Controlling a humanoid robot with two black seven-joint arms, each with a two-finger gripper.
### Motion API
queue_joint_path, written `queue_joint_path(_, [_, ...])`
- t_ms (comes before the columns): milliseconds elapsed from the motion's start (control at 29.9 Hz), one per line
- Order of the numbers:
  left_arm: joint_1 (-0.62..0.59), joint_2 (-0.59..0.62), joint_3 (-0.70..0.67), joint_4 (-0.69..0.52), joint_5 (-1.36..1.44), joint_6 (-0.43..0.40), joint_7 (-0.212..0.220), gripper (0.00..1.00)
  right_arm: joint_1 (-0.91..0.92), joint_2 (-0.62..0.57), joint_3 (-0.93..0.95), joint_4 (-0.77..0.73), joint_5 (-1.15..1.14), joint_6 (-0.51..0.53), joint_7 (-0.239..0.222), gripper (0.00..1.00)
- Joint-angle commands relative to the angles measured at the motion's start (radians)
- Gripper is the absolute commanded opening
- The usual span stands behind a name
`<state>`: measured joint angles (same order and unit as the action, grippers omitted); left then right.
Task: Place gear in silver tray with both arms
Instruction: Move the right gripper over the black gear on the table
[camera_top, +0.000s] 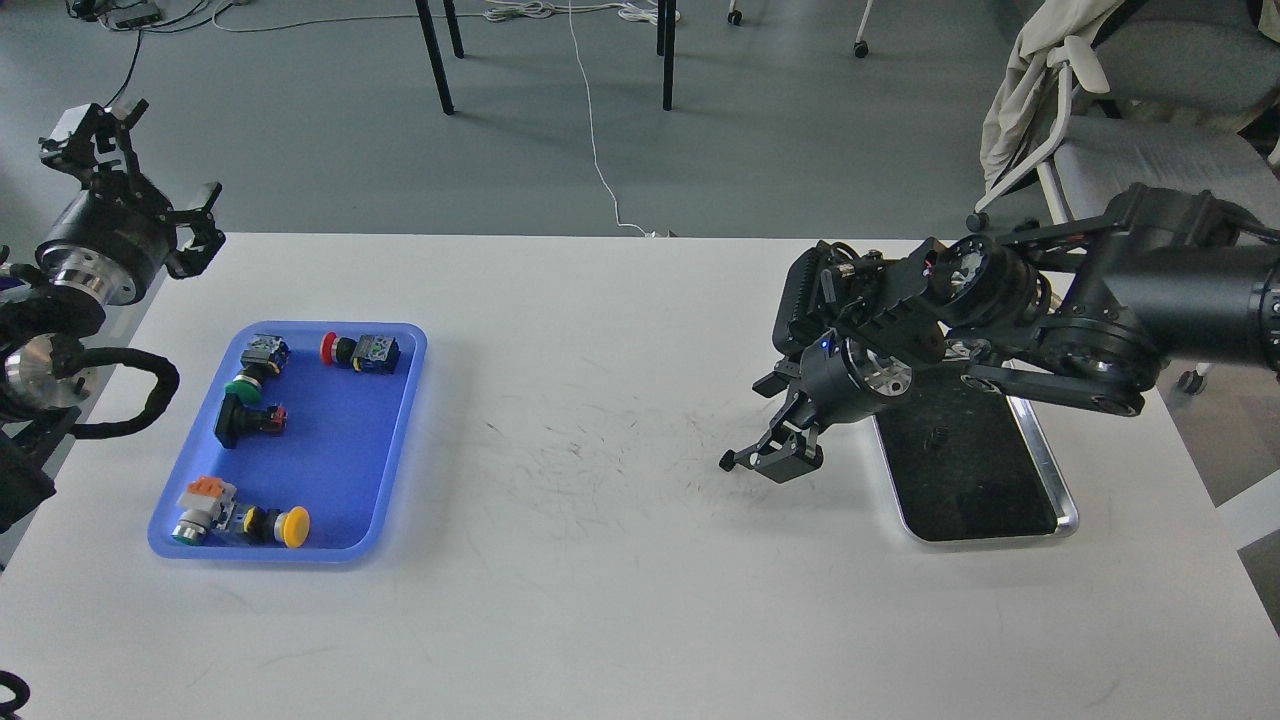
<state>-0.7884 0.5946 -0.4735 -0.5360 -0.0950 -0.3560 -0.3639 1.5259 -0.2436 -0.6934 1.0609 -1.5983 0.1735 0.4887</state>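
A blue tray (400, 440) lies near the left edge of the white table (600, 600), holding several push-button switches: a red-capped one (340, 350), a green one (240, 390), and a yellow one (290, 527). Faint scuffs, perhaps pencil marks, streak the table's middle.
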Motion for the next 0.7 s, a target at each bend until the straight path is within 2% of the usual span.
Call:
queue_joint_path(0, [0.003, -0.001, 0.003, 0.001, 0.000, 0.000, 0.000, 0.99, -0.019, 0.035, -0.023, -0.024, 0.001, 0.001, 0.000, 0.85])
queue_joint_path(334, [0.005, 0.007, -0.001, 0.001, 0.000, -0.035, -0.006, 0.99, -0.039, 0.098, -0.020, -0.099, 0.009, 0.000, 0.000, 0.81])
queue_joint_path(468, [0.005, 0.007, -0.001, 0.001, 0.000, -0.038, -0.007, 0.99, -0.050, 0.122, -0.021, -0.107, 0.009, 0.000, 0.000, 0.78])
queue_joint_path(535, [0.005, 0.007, -0.001, 0.001, 0.000, -0.038, -0.007, 0.99, -0.061, 0.139, -0.021, -0.130, 0.009, -0.002, 0.000, 0.72])
queue_joint_path(669, [0.005, 0.010, -0.001, 0.001, 0.000, -0.038, -0.007, 0.99, -0.082, 0.161, -0.021, -0.162, 0.011, -0.002, 0.000, 0.72])
